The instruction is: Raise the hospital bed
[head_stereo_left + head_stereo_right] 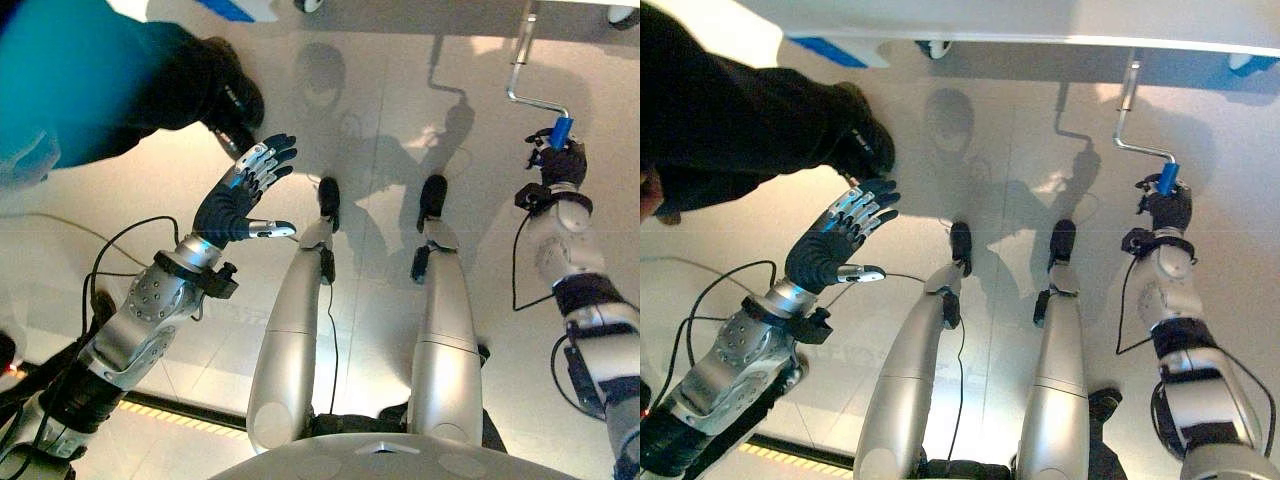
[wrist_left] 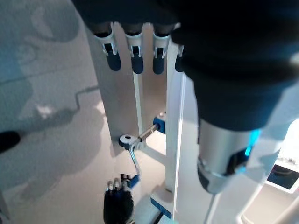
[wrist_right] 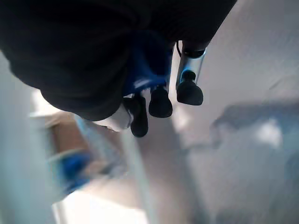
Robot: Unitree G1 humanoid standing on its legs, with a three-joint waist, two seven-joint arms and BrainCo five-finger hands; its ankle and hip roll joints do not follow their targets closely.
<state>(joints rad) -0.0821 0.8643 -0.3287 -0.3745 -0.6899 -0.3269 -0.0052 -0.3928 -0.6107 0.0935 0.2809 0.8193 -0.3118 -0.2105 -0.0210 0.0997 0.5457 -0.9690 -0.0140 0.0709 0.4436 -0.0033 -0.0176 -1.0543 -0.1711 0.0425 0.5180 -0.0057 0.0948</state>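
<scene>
We see our right hand [image 1: 560,160] at far right, fingers curled round the blue grip of the silver bent-metal crank handle [image 1: 520,70], whose shaft runs away to the white hospital bed [image 1: 1040,20]. Left hand [image 1: 240,195] hovers spread, holding nothing, well apart.

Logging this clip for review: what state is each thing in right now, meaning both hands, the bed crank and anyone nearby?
Right hand: curled round the crank's blue grip.
Blue grip: held in the right hand.
Crank: folded out from under the bed, metal arm bent toward the grip.
Left hand: open, fingers straight, holding nothing, raised over the floor.
Person: close beside the left hand, dark trouser leg and shoe in view.
</scene>
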